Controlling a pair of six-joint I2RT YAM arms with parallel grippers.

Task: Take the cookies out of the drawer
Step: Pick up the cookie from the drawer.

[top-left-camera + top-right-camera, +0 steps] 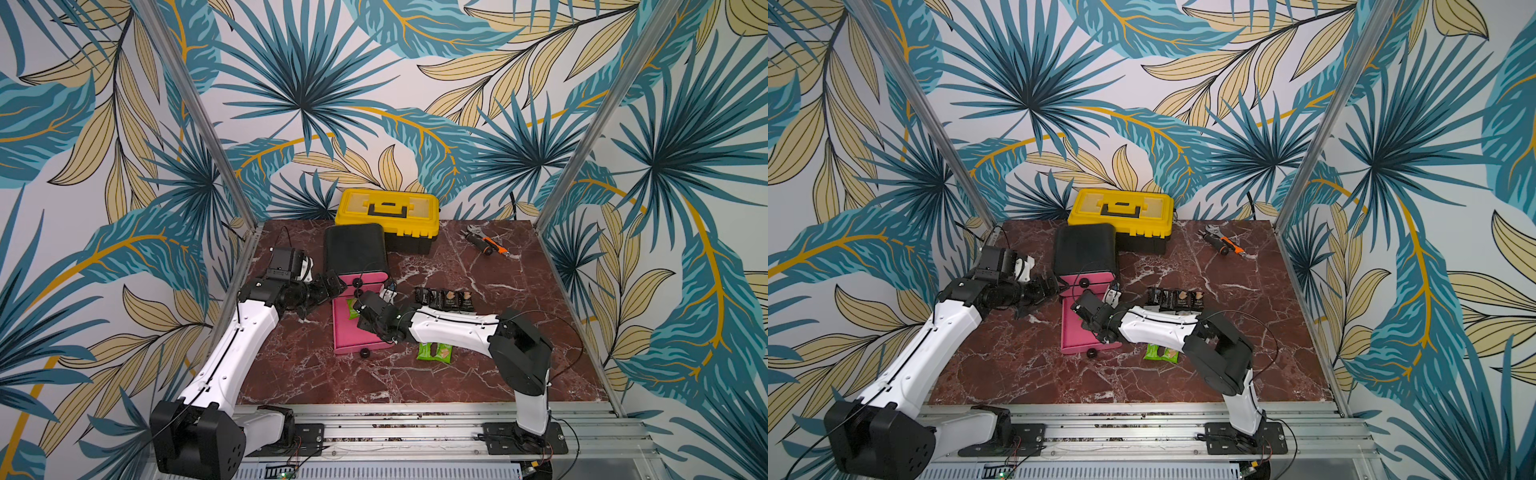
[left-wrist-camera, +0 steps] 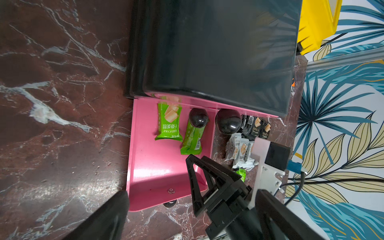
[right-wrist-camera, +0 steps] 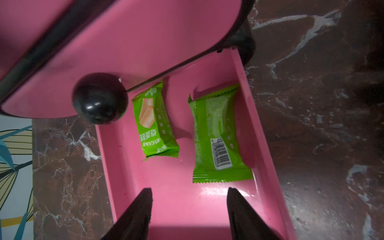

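Observation:
The pink drawer stands pulled out of the black cabinet. Two green cookies lie inside it, one picture-up and one barcode-up. My right gripper hangs open over the drawer's floor, just short of the barcode-up packet, with nothing between its fingers. My left gripper is open beside the cabinet's left front corner and holds nothing. On the table to the right of the drawer lie black cookies, white cookies and green cookies.
A yellow toolbox stands behind the cabinet. Orange-and-black hand tools lie at the back right. A black round knob sticks out of the shut upper drawer, above the open one. The open drawer's own knob points toward the front.

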